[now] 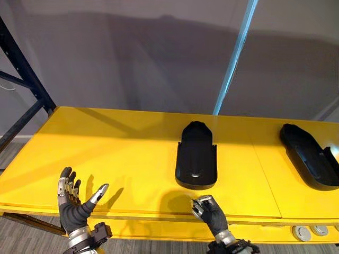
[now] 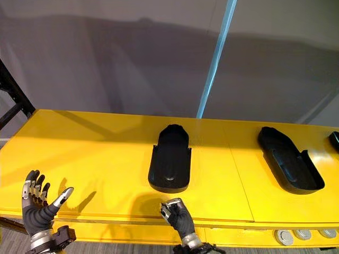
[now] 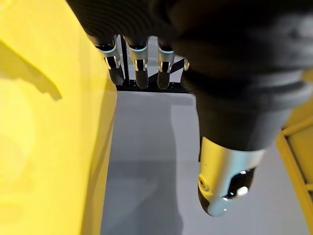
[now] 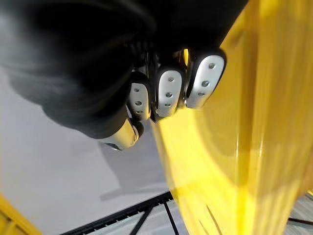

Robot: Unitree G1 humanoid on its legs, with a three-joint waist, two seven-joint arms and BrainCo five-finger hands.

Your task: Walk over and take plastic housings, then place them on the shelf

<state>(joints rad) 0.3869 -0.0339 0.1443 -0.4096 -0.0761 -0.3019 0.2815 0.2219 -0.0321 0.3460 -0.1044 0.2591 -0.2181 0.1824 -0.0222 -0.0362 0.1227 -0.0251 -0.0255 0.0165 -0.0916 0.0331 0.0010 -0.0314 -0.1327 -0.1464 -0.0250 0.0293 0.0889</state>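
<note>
Squarely on the yellow shelf (image 1: 106, 153) lies the centre housing (image 1: 196, 159), with a second housing (image 1: 310, 156) well to its right. Just in front of it the right hand (image 1: 209, 209) is curled and empty; farther left, the left hand (image 1: 71, 203) is spread and empty.

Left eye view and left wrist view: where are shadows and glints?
Left eye view: the left hand and right hand each shadow the yellow surface beside them; the left housing carries a small glint. Left wrist view: the thumb tip glints.

Workshop or storeroom: yellow shelf (image 1: 106, 153) on dark rack frame (image 1: 21, 69), black plastic housings (image 1: 196, 156) (image 1: 310, 156), bare grey wall (image 1: 132, 53).
</note>
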